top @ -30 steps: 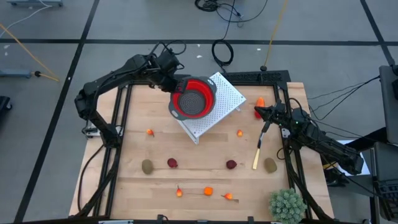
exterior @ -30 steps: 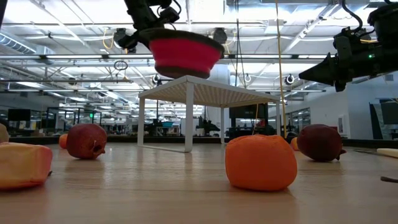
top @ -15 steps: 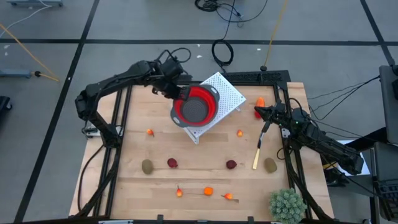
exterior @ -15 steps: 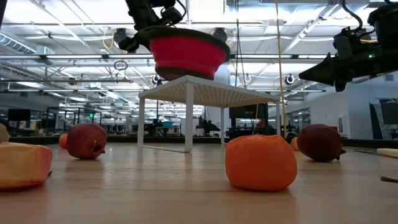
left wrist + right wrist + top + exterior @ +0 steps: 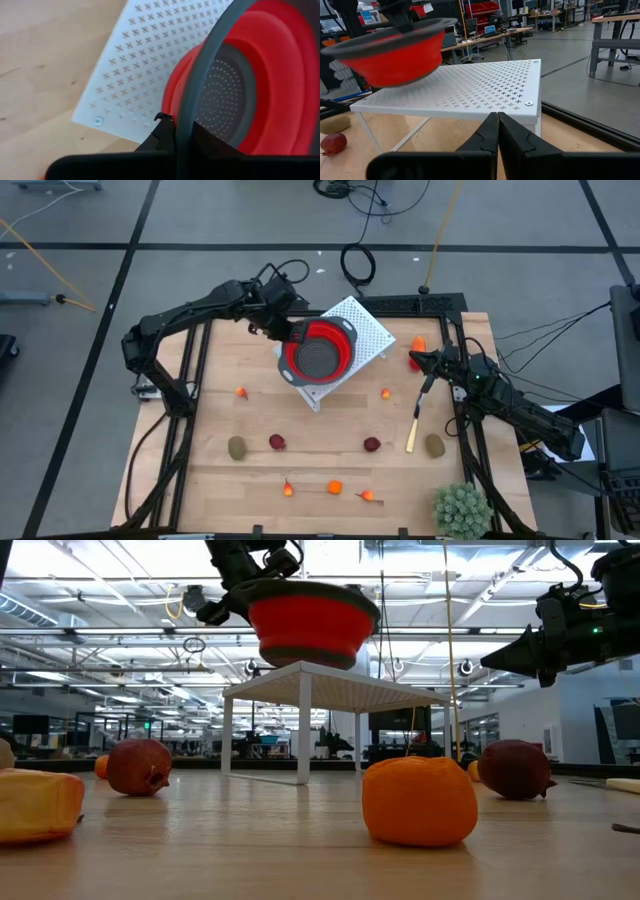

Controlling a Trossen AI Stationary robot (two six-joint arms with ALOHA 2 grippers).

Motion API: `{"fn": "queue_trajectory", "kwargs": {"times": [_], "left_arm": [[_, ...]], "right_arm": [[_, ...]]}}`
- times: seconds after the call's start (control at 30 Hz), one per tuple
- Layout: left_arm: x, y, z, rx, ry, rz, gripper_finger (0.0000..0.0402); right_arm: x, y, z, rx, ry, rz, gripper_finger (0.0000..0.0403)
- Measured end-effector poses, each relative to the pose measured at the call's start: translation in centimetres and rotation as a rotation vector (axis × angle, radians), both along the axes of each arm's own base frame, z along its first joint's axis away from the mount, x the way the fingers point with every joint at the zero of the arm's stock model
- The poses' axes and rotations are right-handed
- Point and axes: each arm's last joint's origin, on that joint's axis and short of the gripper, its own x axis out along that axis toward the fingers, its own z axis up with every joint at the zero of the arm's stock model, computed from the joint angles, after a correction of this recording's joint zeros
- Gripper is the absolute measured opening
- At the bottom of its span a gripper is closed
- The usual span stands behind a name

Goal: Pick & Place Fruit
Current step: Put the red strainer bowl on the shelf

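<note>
Light wooden counter filled the middle of the high view. White perforated metal stand on thin legs sat at 12 o'clock on the counter, rotated diagonally. Red collapsible silicone colander with grey rim hung just above the stand's top, with no gap showing in the low view, slightly tilted. Left end effector was pinching the colander's grey rim on its 10 o'clock side, fingers pressed together on it. Right end effector hovered at 2 o'clock over the counter, fingers pressed together and empty, pointed toward the stand. Spiky green plant ball sat at the 5 o'clock corner. Pale yellow stick lay at 3 o'clock, just beside the right arm.

Fruit all lay on the counter, none in the colander: olive-brown oval at 8 o'clock, second olive-brown oval at 4 o'clock near the stick's end, dark red ball and second dark red ball between them. Red-orange piece at 2 o'clock, just beside the right end effector. Tiny orange pieces: at 9 o'clock, at 3 o'clock, and three in a row at 6 o'clock.
</note>
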Motion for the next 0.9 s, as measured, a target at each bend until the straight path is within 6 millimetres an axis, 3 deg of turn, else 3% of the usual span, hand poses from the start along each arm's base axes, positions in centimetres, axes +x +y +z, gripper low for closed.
{"fn": "queue_trajectory", "kwargs": {"times": [0.9], "left_arm": [[0.05,-0.99,-0.22,0.07,0.077,0.01,0.003]], "right_arm": [[0.0,0.0,0.01,-0.001,-0.001,0.0,0.0]]}}
